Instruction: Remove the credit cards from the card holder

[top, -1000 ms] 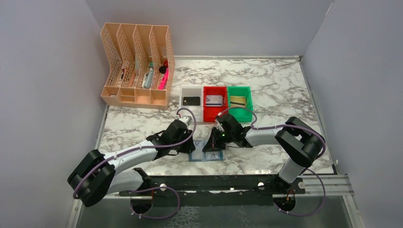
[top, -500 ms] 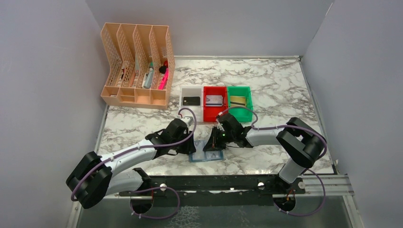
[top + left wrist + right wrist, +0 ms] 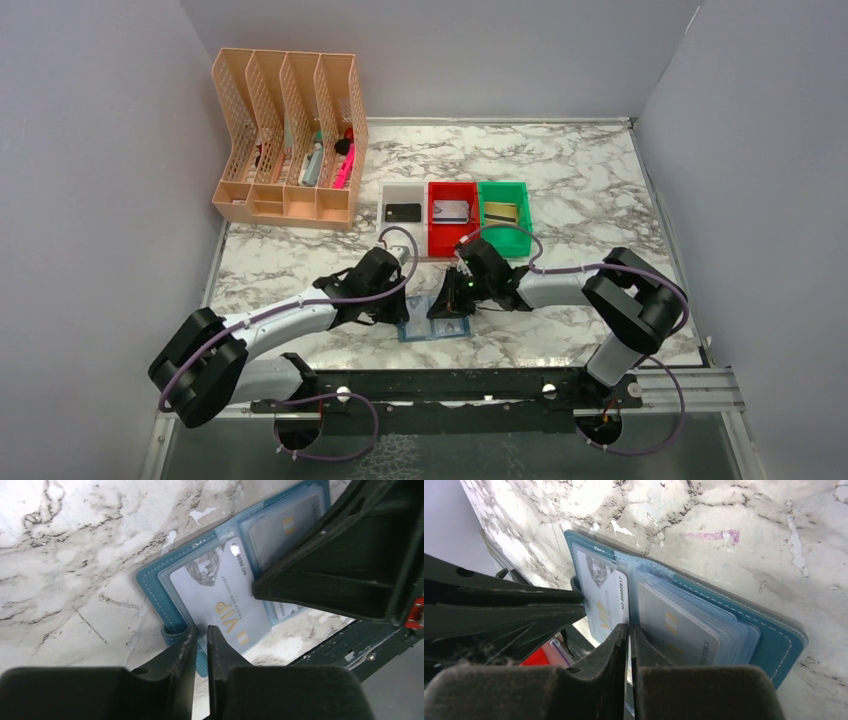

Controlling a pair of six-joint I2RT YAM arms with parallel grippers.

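Left wrist: left gripper [image 3: 200,630] fingers almost together, thin slit between. Tips at near edge of open blue wallet [image 3: 150,587], by corner of silver VIP card [image 3: 215,600]; cannot tell if card pinched. Right wrist: right gripper [image 3: 629,627] also nearly closed, tips on wallet fold. VIP card left of fingers, pocketed cards [image 3: 684,630] right; hold unclear.

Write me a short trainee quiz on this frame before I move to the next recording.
1. True or false: the card holder lies open on the table.
2. Which holds the black card: A white bin, B red bin, C green bin?
3. What word is printed in gold on the pale card by the left hand?
Key: 1 true; 2 A; 3 VIP.
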